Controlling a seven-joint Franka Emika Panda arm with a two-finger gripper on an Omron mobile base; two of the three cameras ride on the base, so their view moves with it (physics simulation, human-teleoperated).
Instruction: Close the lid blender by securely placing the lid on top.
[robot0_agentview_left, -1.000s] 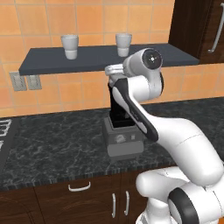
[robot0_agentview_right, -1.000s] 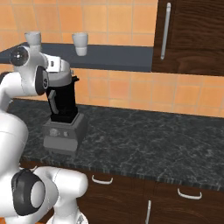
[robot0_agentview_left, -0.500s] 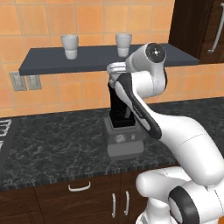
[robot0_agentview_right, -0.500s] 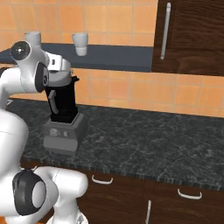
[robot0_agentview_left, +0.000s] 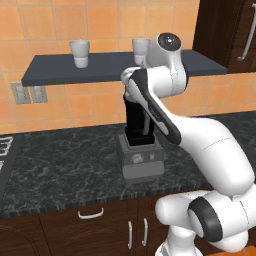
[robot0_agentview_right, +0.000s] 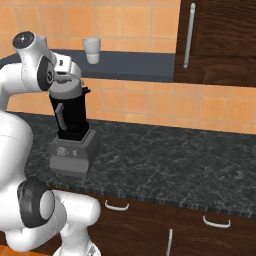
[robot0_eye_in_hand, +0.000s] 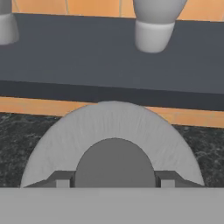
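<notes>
One lid (robot0_eye_in_hand: 111, 131), pinched by its knob in the closed gripper (robot0_eye_in_hand: 113, 181), sat directly over the blender (robot0_agentview_right: 71, 132) jar mouth, roughly level.

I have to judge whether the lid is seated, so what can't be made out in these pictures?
- Left base view: the arm covers the blender top.
- Right base view: the lid meets the jar rim, seating too small to tell.
- Hand view: the lid hides the jar; gripper fingertips are in view on either side of the knob.
</notes>
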